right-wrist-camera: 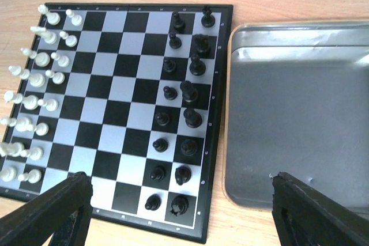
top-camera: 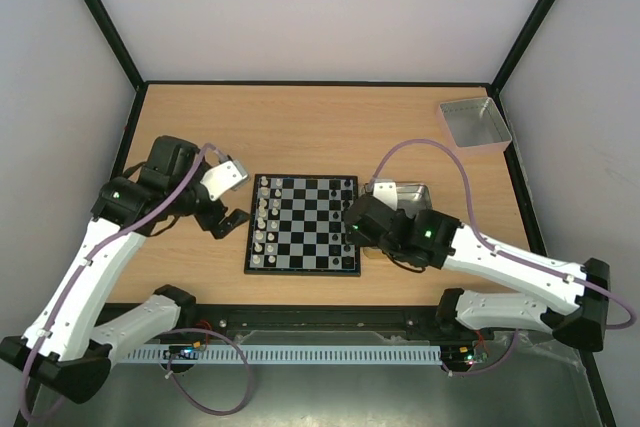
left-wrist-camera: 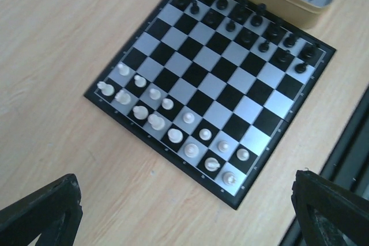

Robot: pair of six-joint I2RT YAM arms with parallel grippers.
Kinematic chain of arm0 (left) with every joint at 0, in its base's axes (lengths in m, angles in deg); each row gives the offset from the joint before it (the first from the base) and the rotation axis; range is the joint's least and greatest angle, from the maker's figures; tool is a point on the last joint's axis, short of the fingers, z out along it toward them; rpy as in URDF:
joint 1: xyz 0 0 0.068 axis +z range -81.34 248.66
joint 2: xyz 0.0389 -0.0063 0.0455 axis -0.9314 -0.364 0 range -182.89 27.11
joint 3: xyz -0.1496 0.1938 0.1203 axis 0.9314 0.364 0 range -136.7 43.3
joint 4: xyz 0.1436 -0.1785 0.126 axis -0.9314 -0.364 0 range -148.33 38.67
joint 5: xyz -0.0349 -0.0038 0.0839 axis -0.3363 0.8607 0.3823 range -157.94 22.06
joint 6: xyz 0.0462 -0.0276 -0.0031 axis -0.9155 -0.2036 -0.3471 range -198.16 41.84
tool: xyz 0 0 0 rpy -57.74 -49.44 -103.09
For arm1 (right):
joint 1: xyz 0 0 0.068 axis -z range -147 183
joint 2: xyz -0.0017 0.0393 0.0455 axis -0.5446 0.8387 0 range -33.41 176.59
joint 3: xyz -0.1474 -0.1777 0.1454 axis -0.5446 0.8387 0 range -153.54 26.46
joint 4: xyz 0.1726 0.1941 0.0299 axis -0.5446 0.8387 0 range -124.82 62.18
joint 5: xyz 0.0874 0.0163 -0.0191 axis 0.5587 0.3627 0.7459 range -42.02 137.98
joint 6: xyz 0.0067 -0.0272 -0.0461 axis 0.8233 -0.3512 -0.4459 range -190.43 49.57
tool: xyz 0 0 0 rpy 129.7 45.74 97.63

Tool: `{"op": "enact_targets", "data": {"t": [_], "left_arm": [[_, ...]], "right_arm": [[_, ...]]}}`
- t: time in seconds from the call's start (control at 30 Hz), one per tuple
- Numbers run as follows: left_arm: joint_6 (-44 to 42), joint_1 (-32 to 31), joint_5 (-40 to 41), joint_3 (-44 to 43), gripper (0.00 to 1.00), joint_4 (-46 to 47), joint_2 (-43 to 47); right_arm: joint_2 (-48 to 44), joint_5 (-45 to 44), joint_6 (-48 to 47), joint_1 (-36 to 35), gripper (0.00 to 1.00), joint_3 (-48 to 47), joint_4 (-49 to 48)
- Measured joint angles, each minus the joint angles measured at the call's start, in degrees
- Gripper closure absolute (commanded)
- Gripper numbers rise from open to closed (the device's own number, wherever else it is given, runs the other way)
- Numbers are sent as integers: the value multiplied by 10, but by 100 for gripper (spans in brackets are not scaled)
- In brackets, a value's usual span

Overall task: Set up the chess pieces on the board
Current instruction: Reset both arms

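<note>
Left gripper (left-wrist-camera: 183,203) and right gripper (right-wrist-camera: 180,191) both hang with fingers wide apart, holding nothing. Below you, the board (top-camera: 303,224) carries white chess pieces (left-wrist-camera: 173,122) and black chess pieces (right-wrist-camera: 184,90), two full rows each. Setup looks finished, and the tin (right-wrist-camera: 300,113) shows no strays.

One chequered board (right-wrist-camera: 124,93) carries sixteen whitish chess pieces (left-wrist-camera: 174,136) and sixteen black chess pieces (right-wrist-camera: 192,117), thirty-two in all, and there is also one gold-tan tin (right-wrist-camera: 294,113) and one grey tray (top-camera: 474,123).
</note>
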Motion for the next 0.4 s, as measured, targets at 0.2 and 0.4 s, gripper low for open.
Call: {"op": "enact_targets", "data": {"t": [0.2, 0.4], "left_arm": [[-7, 0, -38, 19, 1, -30, 19], [-9, 0, -45, 30, 1, -40, 19]], "right_arm": [[-36, 31, -12, 0, 19, 30, -12], [-37, 41, -22, 0, 21, 45, -27]]}}
